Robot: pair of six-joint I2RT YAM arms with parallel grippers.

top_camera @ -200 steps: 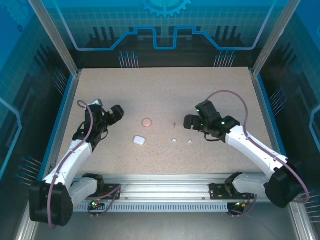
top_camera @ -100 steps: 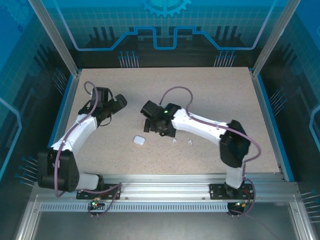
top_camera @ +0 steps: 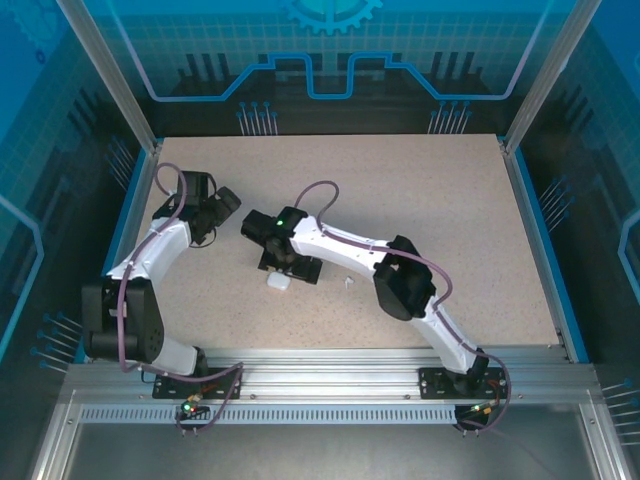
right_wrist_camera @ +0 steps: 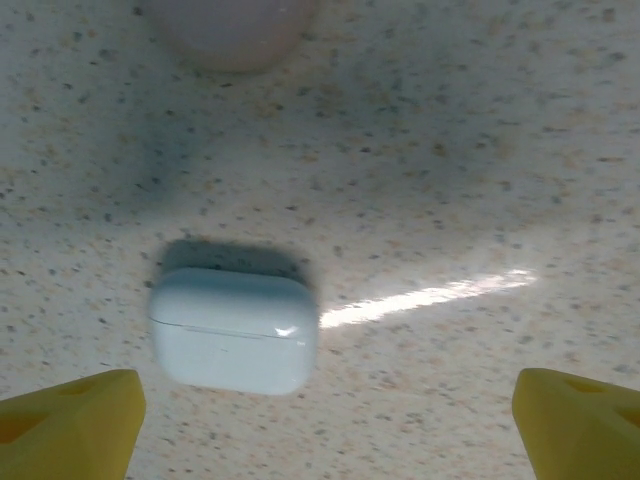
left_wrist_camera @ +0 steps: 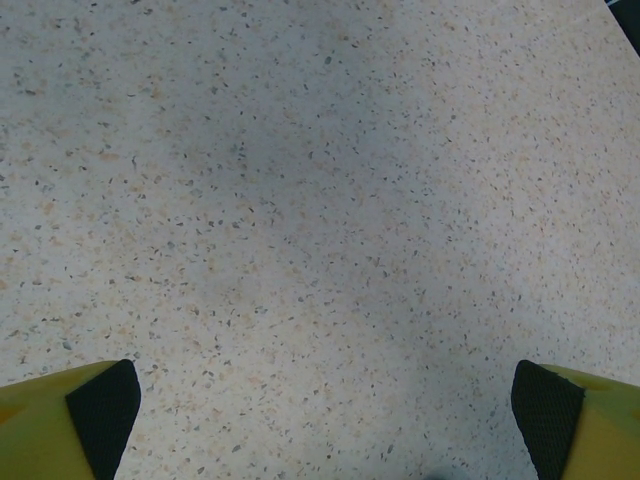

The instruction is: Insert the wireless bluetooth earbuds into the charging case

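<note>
My right jaws are released, the two yellow fingertips point(right_wrist_camera: 70, 420) spread wide at the lower corners of the right wrist view and grasping nothing. Between them and a little ahead lies the white charging case point(right_wrist_camera: 233, 330), flat on the surface point(right_wrist_camera: 480, 150), its lid shut with a thin seam across it. It sits nearer the fingertip on the left of that view and touches neither. Farther ahead of these jaws, at the top edge of the same view, is a blurred pinkish case point(right_wrist_camera: 228, 30), too soft for me to tell more than its colour. From above, my right arm reaches far across to the left, and the white charging case point(top_camera: 278, 282) shows just at the near side of the jaws. One white earbud point(top_camera: 348, 283) lies on the surface off to the side of these jaws, just beside my right forearm and well apart from the white case, so it is outside any case. I cannot make out the other buds. My left jaws are released as well, the black pads point(left_wrist_camera: 103, 405) on their yellow tips standing wide apart over bare speckled surface point(left_wrist_camera: 320, 200), with nothing between them. From above they hang off to the far side of the right jaws, well apart from the white case.
</note>
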